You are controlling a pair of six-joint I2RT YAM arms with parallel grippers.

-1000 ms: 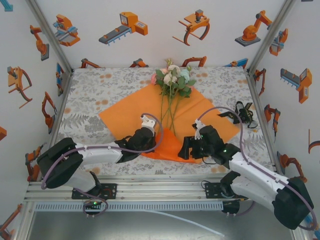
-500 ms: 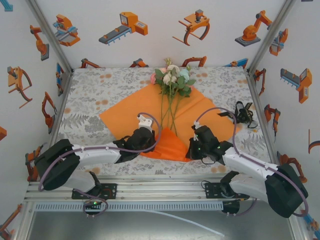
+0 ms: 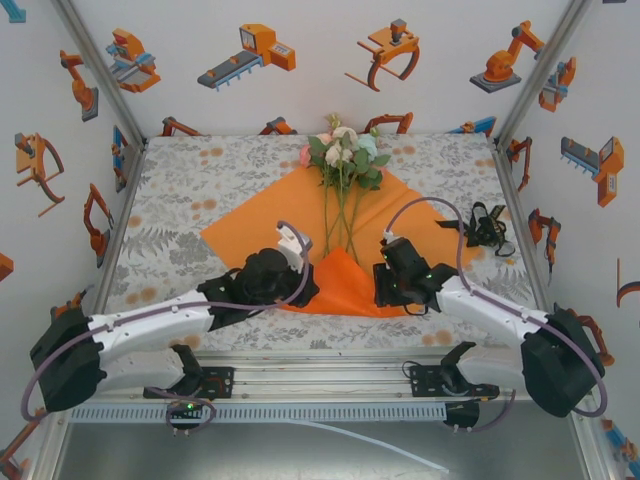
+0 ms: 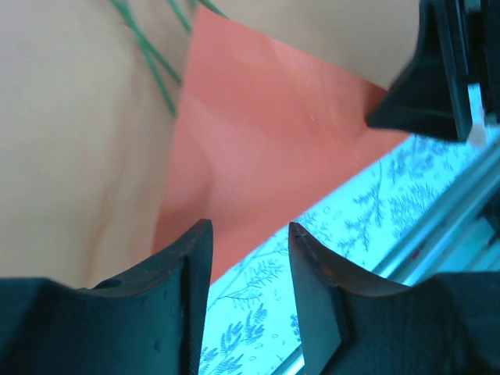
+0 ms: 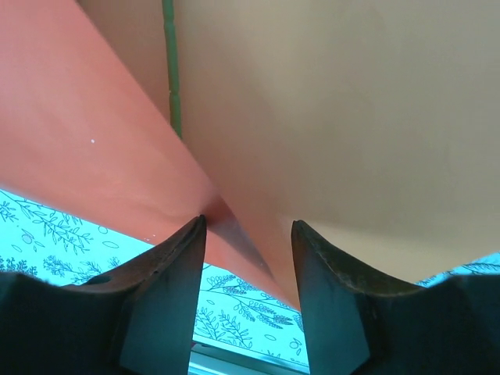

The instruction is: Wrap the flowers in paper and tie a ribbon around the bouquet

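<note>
Now the left gripper (image 4: 250, 230) and the right gripper (image 5: 248, 226) stand with jaws apart, holding nothing, on either side of the paper (image 3: 250, 225), whose near corner is folded up toward the stems of the flowers (image 3: 345, 155) at frame centre. Wrapping looks under way, and the next move probably calls for pinching a side corner to fold it across. Since half a second ago, the left gripper has risen and the flap lies higher.
</note>
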